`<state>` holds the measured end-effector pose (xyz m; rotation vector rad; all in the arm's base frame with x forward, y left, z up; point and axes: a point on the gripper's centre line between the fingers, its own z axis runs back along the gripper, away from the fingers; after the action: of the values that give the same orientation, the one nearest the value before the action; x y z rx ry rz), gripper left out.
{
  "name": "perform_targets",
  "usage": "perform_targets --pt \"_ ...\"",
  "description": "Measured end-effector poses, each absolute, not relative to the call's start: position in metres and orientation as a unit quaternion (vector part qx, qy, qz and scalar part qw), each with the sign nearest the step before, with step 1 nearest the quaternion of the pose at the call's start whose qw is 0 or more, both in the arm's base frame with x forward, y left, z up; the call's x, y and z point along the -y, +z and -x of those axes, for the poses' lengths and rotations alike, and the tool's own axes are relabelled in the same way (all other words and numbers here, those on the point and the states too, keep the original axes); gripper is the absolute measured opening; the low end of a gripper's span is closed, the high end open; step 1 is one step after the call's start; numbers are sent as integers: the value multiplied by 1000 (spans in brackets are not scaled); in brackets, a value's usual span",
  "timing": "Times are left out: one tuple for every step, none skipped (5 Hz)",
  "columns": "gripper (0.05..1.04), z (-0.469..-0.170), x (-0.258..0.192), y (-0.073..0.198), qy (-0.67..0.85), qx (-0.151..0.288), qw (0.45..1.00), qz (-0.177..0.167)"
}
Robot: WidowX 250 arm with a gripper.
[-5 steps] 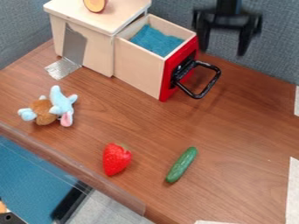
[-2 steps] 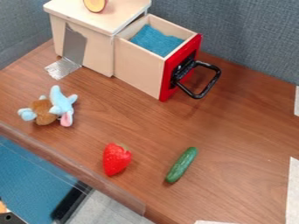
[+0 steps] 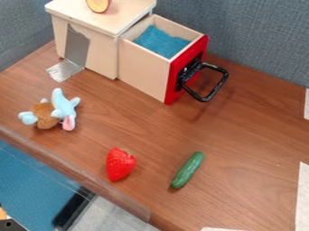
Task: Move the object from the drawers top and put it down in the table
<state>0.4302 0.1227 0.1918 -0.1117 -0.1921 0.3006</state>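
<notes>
Wooden table (image 3: 253, 131) | open drawer (image 3: 142, 72): blue cloth (image 3: 161, 41) inside

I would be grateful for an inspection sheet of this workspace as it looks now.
Surface: brown wood-grain table, with white patches at the right and bottom of the view.
Job's things: halved toy fruit still to be moved, on top of the drawer unit; its drawer stands open, blue cloth inside.
Clutter: plush toy, toy strawberry and toy cucumber, apart from one another on the table.
Grippers: nothing seen.
Cables: nothing seen.
Surroundings: grey fabric panels behind the table; blue surface beyond its near edge.
</notes>
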Motion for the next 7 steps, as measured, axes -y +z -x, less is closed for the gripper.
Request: perform_targets --pt "1000 -422 -136 179 154 89 983 40" --pt "1001 -415 -159 178 190 93 977 27" --pt "1000 -418 -165 173 197 83 977 20" --pt "1001 -425 -177 162 207 68 976 16" --pt "1000 -430 -185 151 217 52 975 4" --pt "1000 -433 -190 137 223 37 974 -2" --pt "1001 -429 -191 121 227 19 974 -6"
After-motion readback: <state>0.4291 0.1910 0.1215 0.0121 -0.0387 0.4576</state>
